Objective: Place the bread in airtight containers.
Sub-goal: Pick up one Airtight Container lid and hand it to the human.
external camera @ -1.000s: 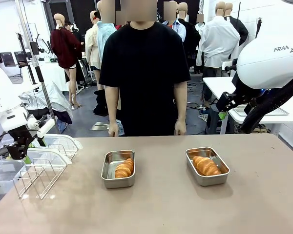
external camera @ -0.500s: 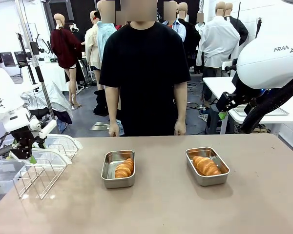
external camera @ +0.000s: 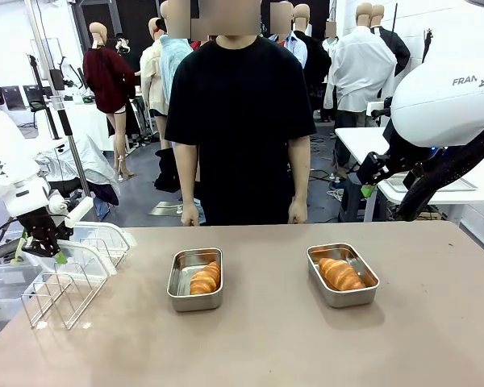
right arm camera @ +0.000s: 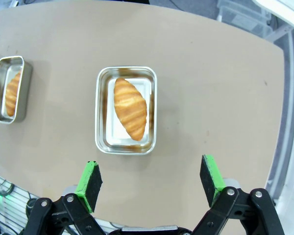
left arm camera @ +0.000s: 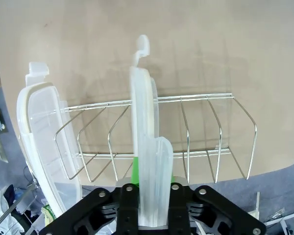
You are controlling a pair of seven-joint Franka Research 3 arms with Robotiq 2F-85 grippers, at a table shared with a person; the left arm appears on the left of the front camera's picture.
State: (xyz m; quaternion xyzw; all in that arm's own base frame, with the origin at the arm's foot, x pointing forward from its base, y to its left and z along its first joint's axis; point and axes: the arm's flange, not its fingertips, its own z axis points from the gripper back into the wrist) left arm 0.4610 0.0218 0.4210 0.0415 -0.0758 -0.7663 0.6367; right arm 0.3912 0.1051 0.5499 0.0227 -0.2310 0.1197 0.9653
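Left gripper [left arm camera: 148,171], clamped on a translucent lid [left arm camera: 144,122] at the wire rack [left arm camera: 206,127], is holding still, with no sign of sealing yet; right gripper [right arm camera: 149,166] hangs open over the uncovered steel tubs [external camera: 195,304], each holding a croissant [external camera: 206,278].

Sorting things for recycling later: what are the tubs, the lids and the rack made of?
The tubs look like metal, likely stainless steel, with a dull silvery shine and reflections. The lids seem to be whitish translucent plastic, since wires show through one. The rack is thin bright metal wire, perhaps plated.
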